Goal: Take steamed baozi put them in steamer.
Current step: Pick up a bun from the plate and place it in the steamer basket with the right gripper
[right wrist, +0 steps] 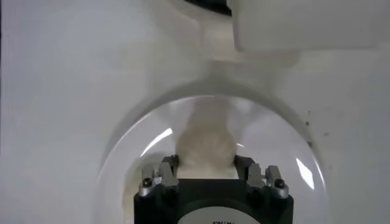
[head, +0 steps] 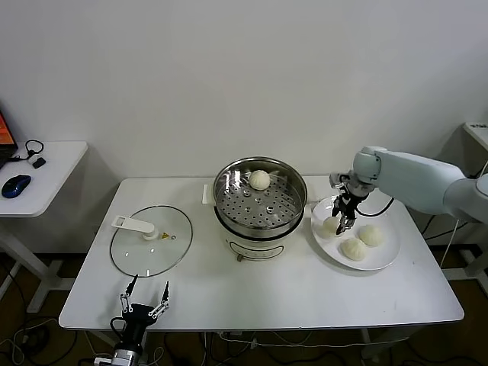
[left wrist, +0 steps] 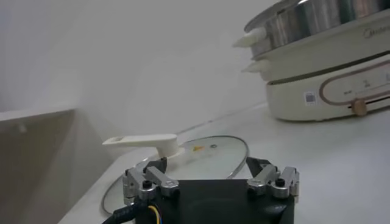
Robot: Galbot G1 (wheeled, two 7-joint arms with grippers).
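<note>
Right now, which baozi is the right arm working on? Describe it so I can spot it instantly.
Find the steamer mid-table, then the white plate on its right. Three baozi sit there; yours is the one nearest the steamer, under the right gripper, whose jaws are closed on its sides. The other two lie uncovered.

Head camera overlooks the table (head: 252, 293); wrist cameras sit low, close.

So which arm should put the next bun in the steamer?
The right one. The right gripper is already closed on a baozi on the plate, beside the steamer. The left gripper sits open at the table's near edge, by the glass lid.
</note>
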